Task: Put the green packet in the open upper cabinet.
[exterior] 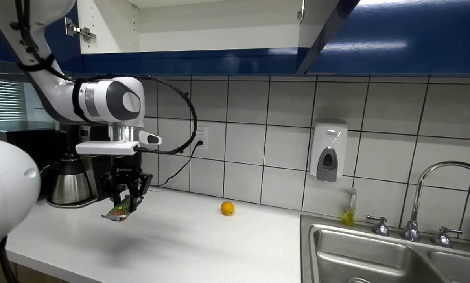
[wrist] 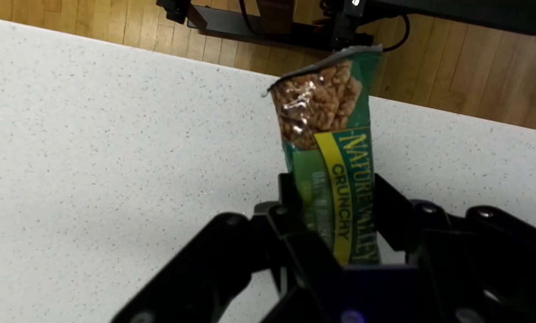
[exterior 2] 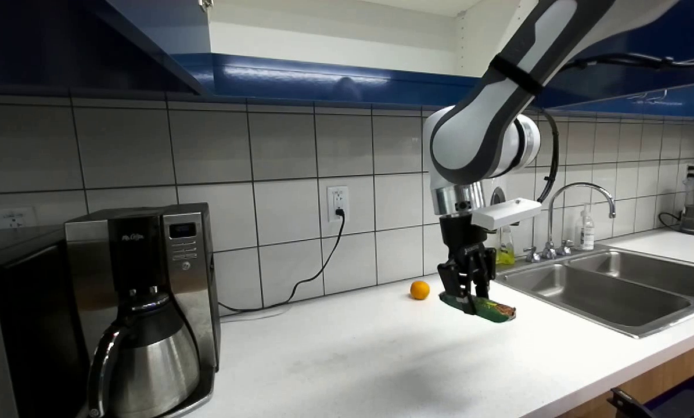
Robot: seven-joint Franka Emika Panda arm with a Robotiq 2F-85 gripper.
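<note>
Gripper (exterior: 125, 200) is hanging over the white countertop (exterior: 203, 243), pointing down. Jaws are clamping the green packet (wrist: 333, 170) from both sides, standing apart only by its width and holding it above the surface. In the wrist view the packet's crimped end is pointing to twelve o'clock. Reckoning from the gripper in an exterior view: open upper cabinet (exterior: 219, 37) is showing its white interior at one o'clock, higher up; orange ball (exterior: 227, 208) is sitting on the countertop at three; steel carafe (exterior: 71, 190) is standing at nine. Packet is hanging lower than the cabinet, outside it.
</note>
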